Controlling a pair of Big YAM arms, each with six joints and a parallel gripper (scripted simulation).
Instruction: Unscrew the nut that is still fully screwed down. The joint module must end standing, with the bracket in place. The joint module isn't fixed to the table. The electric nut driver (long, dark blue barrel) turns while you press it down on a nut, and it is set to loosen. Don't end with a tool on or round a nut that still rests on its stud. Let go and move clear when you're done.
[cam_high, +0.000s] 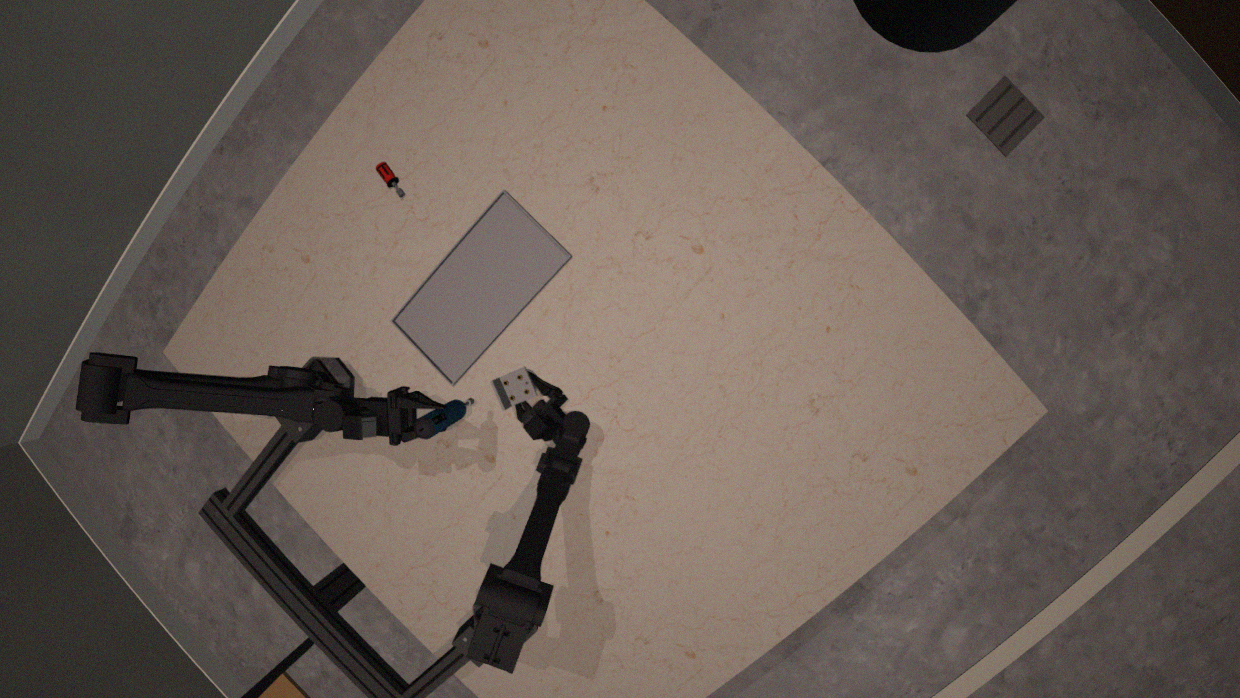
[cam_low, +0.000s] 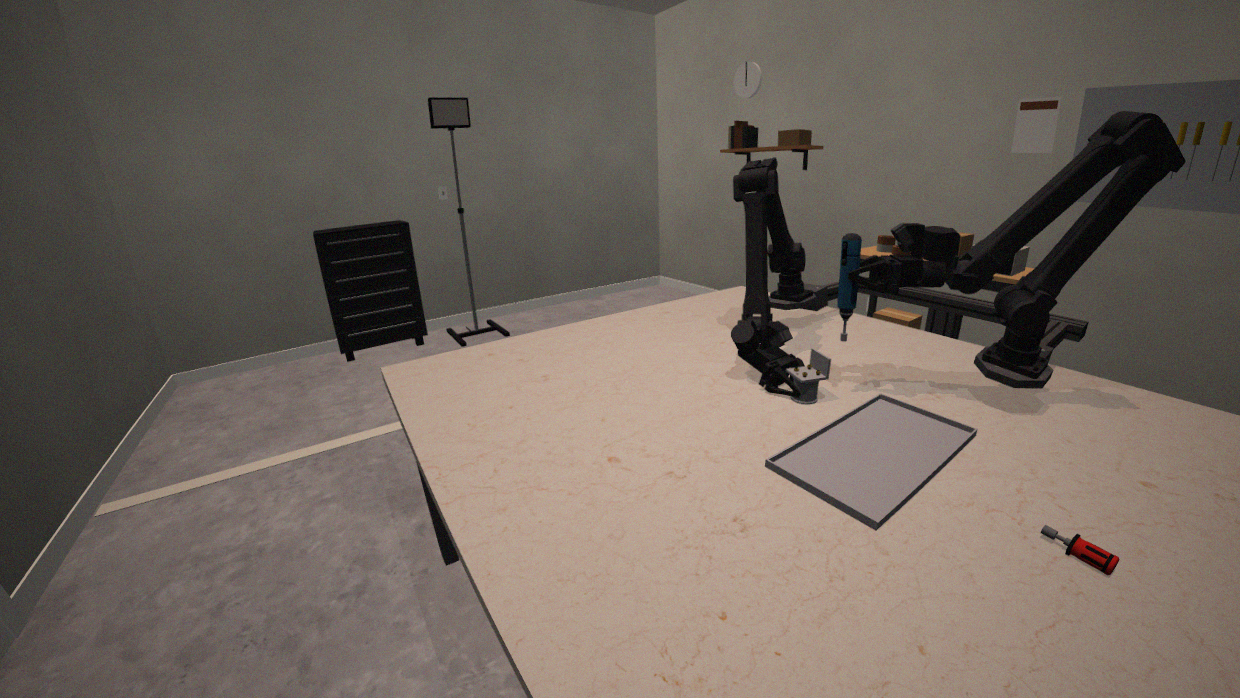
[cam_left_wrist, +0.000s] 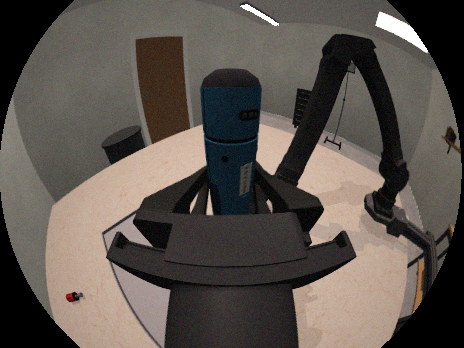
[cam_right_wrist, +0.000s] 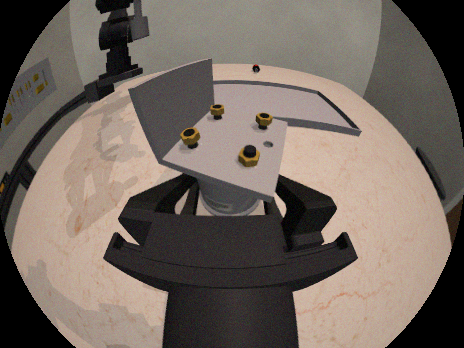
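Left gripper (cam_high: 426, 414) (cam_low: 854, 275) (cam_left_wrist: 231, 200) level (driver upright), above table (cam_high: 737, 346) (cam_low: 607, 520) (cam_left_wrist: 80, 240)

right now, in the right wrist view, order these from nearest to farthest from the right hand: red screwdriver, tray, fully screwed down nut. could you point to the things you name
From the right hand (cam_high: 539, 400) (cam_low: 785, 385) (cam_right_wrist: 230, 171):
1. fully screwed down nut (cam_right_wrist: 249, 158), on the bracket's near side
2. tray (cam_high: 482, 287) (cam_low: 872, 459) (cam_right_wrist: 300, 106), beyond the bracket
3. red screwdriver (cam_high: 387, 176) (cam_low: 1092, 554) (cam_left_wrist: 73, 297) (cam_right_wrist: 256, 68), past the tray, at the far table edge

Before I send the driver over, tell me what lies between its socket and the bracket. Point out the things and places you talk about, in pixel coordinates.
Nothing solid shows between the socket (cam_high: 470, 400) (cam_low: 843, 337) and the bracket (cam_high: 518, 387) (cam_low: 820, 364) (cam_right_wrist: 225, 140); the top and exterior views show a gap.
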